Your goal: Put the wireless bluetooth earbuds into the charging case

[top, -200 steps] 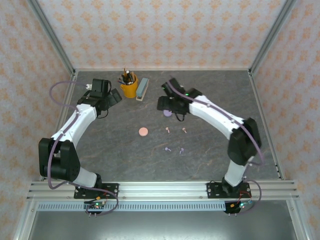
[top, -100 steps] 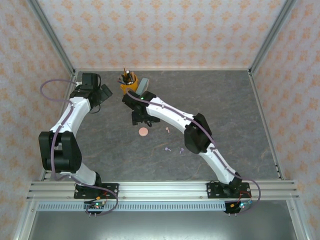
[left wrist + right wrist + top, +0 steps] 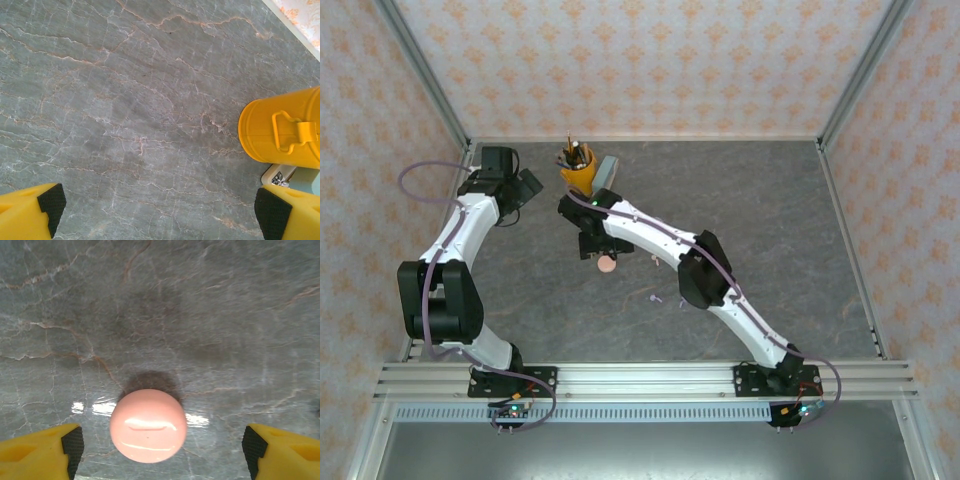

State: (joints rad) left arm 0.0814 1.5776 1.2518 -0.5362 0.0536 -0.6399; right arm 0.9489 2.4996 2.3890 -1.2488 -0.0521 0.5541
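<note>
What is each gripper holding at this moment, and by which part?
Nothing is held. The right gripper is open over the pink disc, both fingers clear of it; the left gripper is open over bare table beside the yellow cup.

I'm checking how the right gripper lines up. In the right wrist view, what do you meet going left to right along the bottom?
Yellow finger → pink round case → second yellow finger.
</note>
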